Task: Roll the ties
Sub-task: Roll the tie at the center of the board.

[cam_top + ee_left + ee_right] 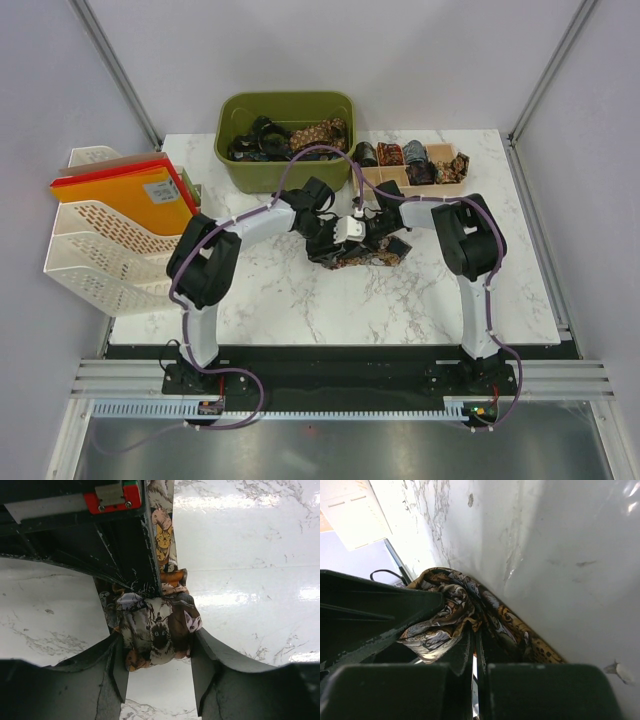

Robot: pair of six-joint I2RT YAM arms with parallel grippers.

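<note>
**Brown-gold tie (157, 630) part-rolled at mid-table, both grippers on it**

Location: the tie lay near the middle of the table (300, 310). The bin (232, 170) stood at 11 o'clock of it and the tray (385, 182) at 1 o'clock.

Condition: in the left wrist view the printed cloth formed a loose, lumpy roll. A flat unrolled length ran off toward 12 o'clock.

Left gripper (157, 639): jaws half spread, one finger at 9 o'clock of the roll and one at 3 o'clock. Both touched its sides, which was judged a light hold on it.

Right gripper (474, 632): fingers pressed together, with cloth bunched over the tips. A fold appeared nipped between them, though the contact itself was hidden.

Handling, as judged: light, limp, thin fabric with a smooth face, likely to slip, sag and unwind if pressure eased. Breakage was no concern, but creasing was. The best hold was across the roll's sides, squeezing the turns together. A hold on the loose length would only pull the roll open, so that length wanted mild tension.
</note>
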